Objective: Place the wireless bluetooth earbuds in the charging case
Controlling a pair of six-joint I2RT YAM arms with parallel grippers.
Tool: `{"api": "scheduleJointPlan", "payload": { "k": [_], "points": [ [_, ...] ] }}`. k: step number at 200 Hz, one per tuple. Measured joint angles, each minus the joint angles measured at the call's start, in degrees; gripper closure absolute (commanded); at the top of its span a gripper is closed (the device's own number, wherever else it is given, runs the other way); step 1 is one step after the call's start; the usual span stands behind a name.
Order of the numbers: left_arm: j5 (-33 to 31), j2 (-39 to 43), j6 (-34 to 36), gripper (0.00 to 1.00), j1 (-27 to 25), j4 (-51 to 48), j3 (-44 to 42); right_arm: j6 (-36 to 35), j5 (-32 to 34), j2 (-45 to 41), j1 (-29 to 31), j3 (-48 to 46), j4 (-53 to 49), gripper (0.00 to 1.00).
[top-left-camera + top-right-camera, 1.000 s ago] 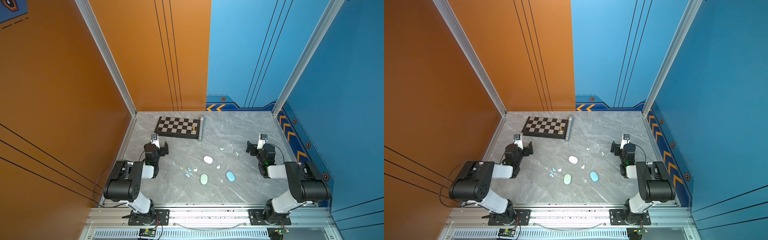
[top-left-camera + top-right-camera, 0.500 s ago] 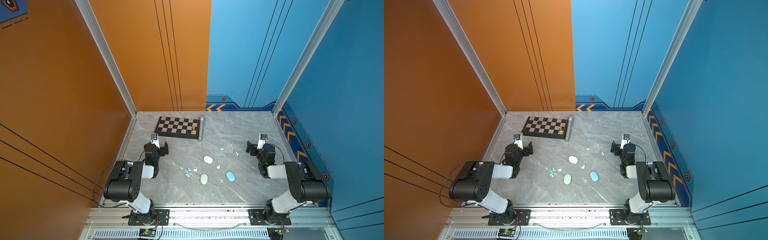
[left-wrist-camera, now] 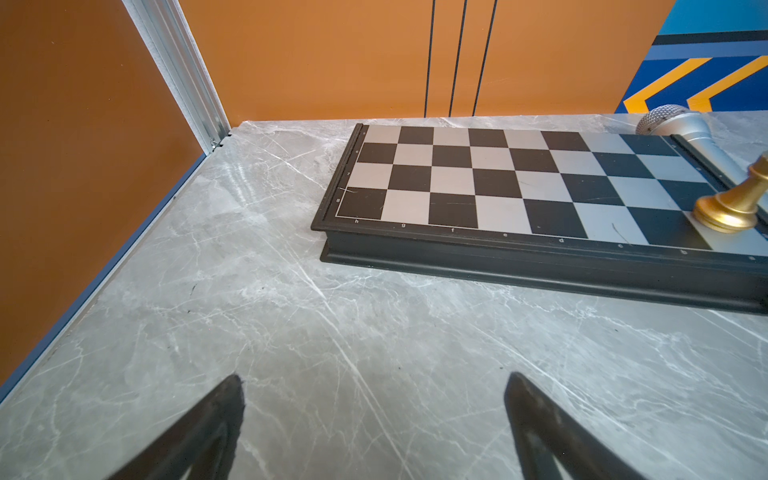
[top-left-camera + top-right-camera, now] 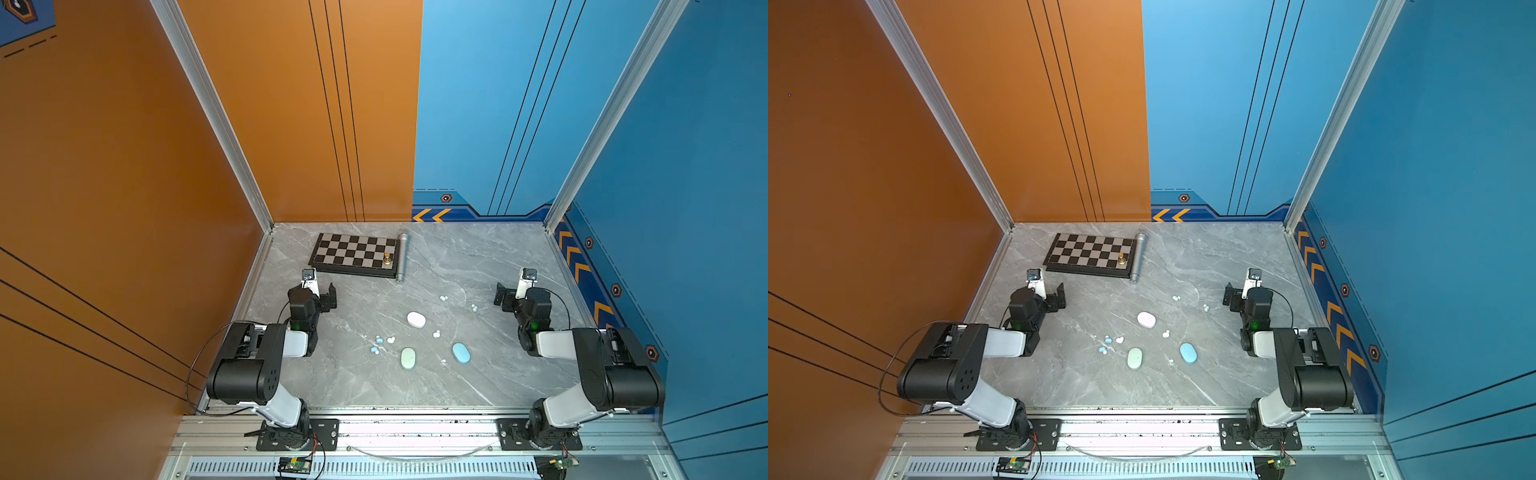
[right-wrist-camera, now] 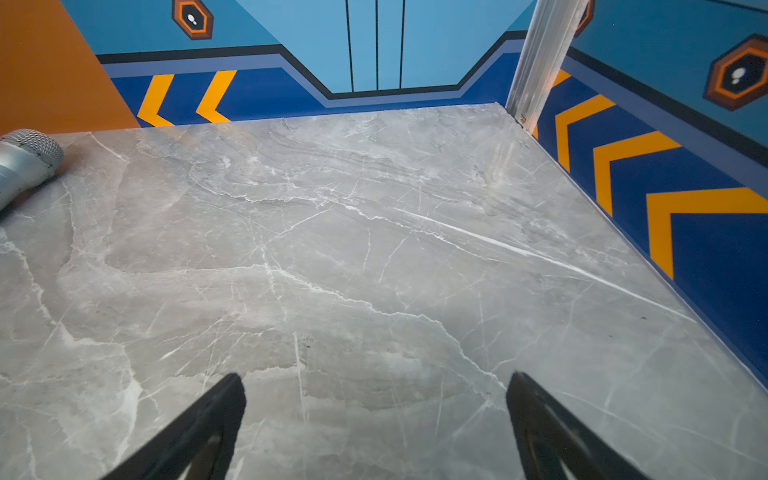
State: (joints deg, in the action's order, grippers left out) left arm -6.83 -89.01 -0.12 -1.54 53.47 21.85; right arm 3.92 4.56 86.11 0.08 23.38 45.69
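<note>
Three shut oval charging cases lie mid-table in both top views: white (image 4: 416,319) (image 4: 1146,319), pale green (image 4: 408,358) (image 4: 1135,358) and light blue (image 4: 461,353) (image 4: 1188,353). Several tiny earbuds are scattered around them: light blue ones (image 4: 379,340) (image 4: 1108,340) left of the green case, white ones (image 4: 436,333) (image 4: 443,298) (image 4: 474,307) farther right. My left gripper (image 4: 322,291) (image 3: 374,382) stands open and empty near the left wall, well away from them. My right gripper (image 4: 511,291) (image 5: 376,380) is open and empty at the right side. Neither wrist view shows a case or an earbud.
A black and silver chessboard (image 4: 355,254) (image 3: 498,183) lies at the back left, just ahead of my left gripper, with a gold chess piece (image 4: 387,258) (image 3: 731,208) on it. A silver microphone (image 4: 402,257) (image 5: 25,162) lies along its right edge. Walls enclose three sides.
</note>
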Motion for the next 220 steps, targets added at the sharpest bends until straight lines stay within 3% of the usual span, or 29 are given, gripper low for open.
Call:
{"api": "scheduleJointPlan", "payload": {
  "k": [20,44,81,118,137,171,195,220],
  "points": [
    [-0.74,5.84,0.48,0.02,-0.57,-2.56,-1.6,0.59,0.17,-5.14,-0.04,2.12,-5.95,0.0],
    [-2.12,18.25,-0.63,0.02,-1.95,-8.63,-2.23,4.33,-0.74,-13.09,-0.79,6.71,-15.74,0.0],
    [-6.01,43.65,-17.68,0.02,-2.1,-31.32,3.28,21.86,-1.6,-20.68,-2.36,20.83,-36.46,0.02],
    [-4.87,56.04,-29.53,0.02,-0.52,-48.7,6.62,29.83,-7.48,-24.0,0.48,23.96,-48.33,0.05],
    [-3.76,60.76,-35.19,0.02,0.63,-55.17,5.27,29.94,-7.52,-22.99,7.5,27.32,-58.55,0.04],
    [3.72,67.65,-38.14,0.02,3.78,-58.03,1.33,25.75,-2.73,-19.21,27.63,36.5,-74.75,0.04],
    [12.28,63.1,-36.06,0.02,3.96,-59.65,3.1,20.85,2.1,-15.85,41.35,37.42,-81.07,0.02],
    [20.37,54.88,-32.72,0.02,2.71,-61.61,7.63,15.69,3.8,-9.81,51.01,37.35,-84.28,0.0]
  ]
}}
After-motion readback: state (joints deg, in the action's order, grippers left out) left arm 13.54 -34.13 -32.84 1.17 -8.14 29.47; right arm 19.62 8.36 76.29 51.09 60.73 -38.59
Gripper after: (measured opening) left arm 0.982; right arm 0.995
